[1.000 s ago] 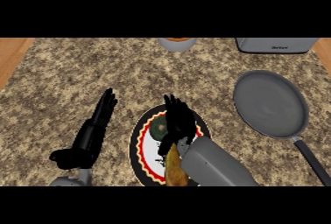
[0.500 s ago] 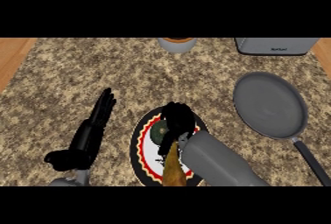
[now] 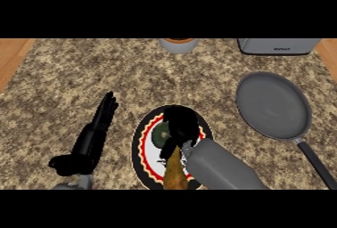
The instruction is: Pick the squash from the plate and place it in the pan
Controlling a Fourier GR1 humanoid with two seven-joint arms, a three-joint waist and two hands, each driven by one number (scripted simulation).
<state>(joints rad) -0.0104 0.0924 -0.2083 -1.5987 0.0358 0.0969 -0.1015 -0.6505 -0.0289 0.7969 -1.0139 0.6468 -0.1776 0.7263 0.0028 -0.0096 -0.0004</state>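
My right hand (image 3: pixel 179 127) sits over the plate (image 3: pixel 141 147), fingers curled downward onto the squash (image 3: pixel 172 167). The hand covers the upper part of the plate and hides the place where fingers and squash meet, so I cannot tell how much of the squash is enclosed. The squash lies on the plate, a long tan-yellow body running from under my hand toward the lower edge of the view, just left of my grey forearm. Beside it on the plate, to the left of my hand, there is a dark green round patch (image 3: pixel 158 136); I cannot tell whether that is the squash's end or part of the plate's pattern. The plate is white inside with a red and black rim, and it rests on the speckled counter (image 3: pixel 79 71) near the bottom middle.

My left hand (image 3: pixel 92 138) rests well to the left of the plate, fingers straight and pressed together, pointing up the view, holding nothing.

The pan (image 3: pixel 273 107) lies to the right of the plate, apart from it, grey and round, with its dark handle running toward the lower right corner. Nothing is inside it. At the far edge stand a cup (image 3: pixel 178 44) with an orange rim and a grey box (image 3: pixel 280 46).
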